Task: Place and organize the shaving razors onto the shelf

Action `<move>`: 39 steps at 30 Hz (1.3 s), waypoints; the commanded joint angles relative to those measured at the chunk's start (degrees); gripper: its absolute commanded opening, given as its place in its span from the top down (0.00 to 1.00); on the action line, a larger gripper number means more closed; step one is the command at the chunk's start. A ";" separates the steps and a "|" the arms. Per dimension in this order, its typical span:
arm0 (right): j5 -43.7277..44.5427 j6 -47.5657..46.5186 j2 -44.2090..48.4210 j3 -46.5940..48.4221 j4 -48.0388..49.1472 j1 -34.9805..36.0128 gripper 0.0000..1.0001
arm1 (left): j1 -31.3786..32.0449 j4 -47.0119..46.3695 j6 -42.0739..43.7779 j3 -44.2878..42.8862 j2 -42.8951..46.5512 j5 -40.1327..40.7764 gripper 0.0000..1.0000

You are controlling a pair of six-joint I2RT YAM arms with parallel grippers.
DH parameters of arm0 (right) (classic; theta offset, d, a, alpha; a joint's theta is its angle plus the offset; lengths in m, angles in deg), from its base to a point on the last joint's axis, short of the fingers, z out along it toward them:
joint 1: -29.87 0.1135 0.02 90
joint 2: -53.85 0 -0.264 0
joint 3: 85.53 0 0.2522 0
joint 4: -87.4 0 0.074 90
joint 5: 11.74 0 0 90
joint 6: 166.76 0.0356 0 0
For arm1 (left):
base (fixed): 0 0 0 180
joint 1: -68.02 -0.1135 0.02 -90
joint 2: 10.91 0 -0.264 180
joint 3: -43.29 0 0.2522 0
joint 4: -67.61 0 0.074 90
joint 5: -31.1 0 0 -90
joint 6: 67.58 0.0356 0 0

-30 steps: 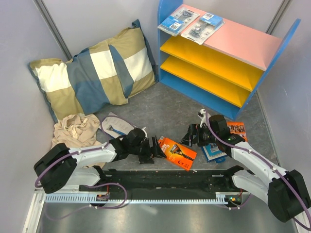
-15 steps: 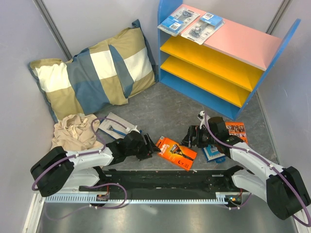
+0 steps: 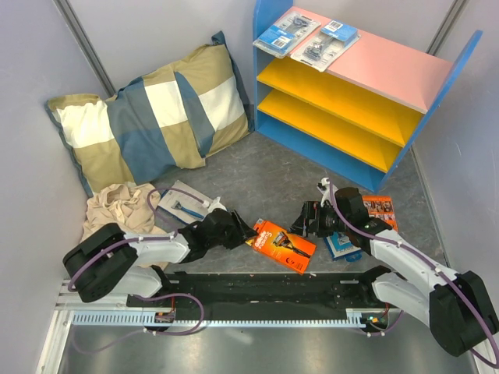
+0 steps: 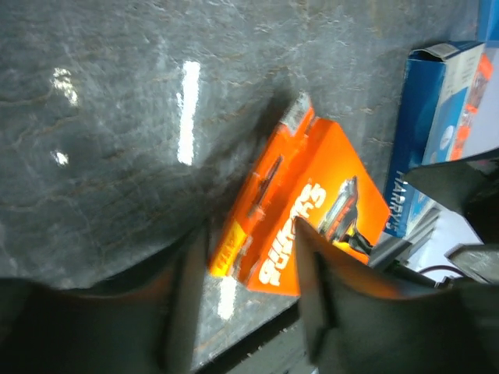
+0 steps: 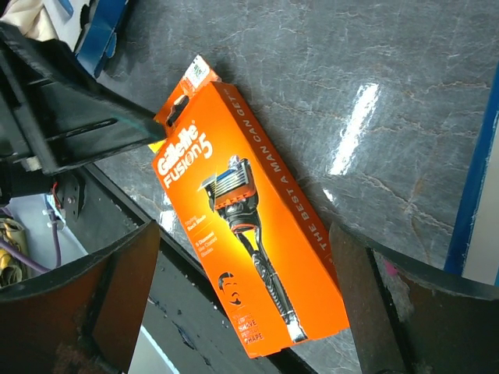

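An orange razor box lies flat on the grey floor between my two arms. My left gripper straddles its left end. In the left wrist view the box has one corner between my narrowed fingers, and a sliver of floor shows beside it. My right gripper stands wide open at the box's right side, the box lying between its fingertips without touching them. Two blister razor packs lie on the pink top of the shelf.
A blue razor box and an orange pack lie under and beside the right arm. A blue-white pack lies by a crumpled cloth. A striped pillow leans at the back left. Walls close in on both sides.
My left gripper has slid right up to the orange box's end and its jaws have narrowed round it. The right arm has stayed put, jaws wide.
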 commanded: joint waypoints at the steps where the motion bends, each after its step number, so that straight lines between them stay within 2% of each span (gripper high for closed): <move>1: -1.32 0.37 1.75 -0.04 0.01 0.19 0.02 | -0.14 -3.85 -0.17 1.55 -2.70 2.20 0.65; 3: -1.32 0.37 2.45 0.05 -0.42 0.27 0.02 | -0.22 -4.21 -0.60 1.99 -2.87 2.46 0.77; 7: -1.32 0.28 2.63 0.40 -1.04 0.45 0.02 | -0.31 -4.04 -0.08 2.34 -1.47 3.08 0.84; 12: -0.71 -0.94 2.98 0.49 -2.62 0.27 0.02 | -0.93 -0.09 2.81 1.03 4.58 4.22 0.92; 19: -0.62 -4.72 2.63 0.57 -2.01 0.27 0.02 | -2.51 5.28 9.14 -2.92 11.27 0.80 0.94; 23: -1.67 -4.99 2.02 0.57 1.58 0.19 0.02 | -2.51 5.11 13.09 -5.73 10.14 -5.85 0.94; 29: -0.89 -5.78 1.67 0.75 5.37 0.19 0.02 | -2.51 3.35 18.19 -7.85 8.99 -11.59 0.94; 36: 0.00 -7.62 0.70 0.32 7.48 0.19 0.02 | -2.51 2.91 22.50 -9.08 12.50 -13.62 0.94; 39: -1.40 -7.11 -0.09 -0.74 11.78 0.19 0.02 | -2.51 3.17 23.47 -9.61 13.12 -14.41 0.94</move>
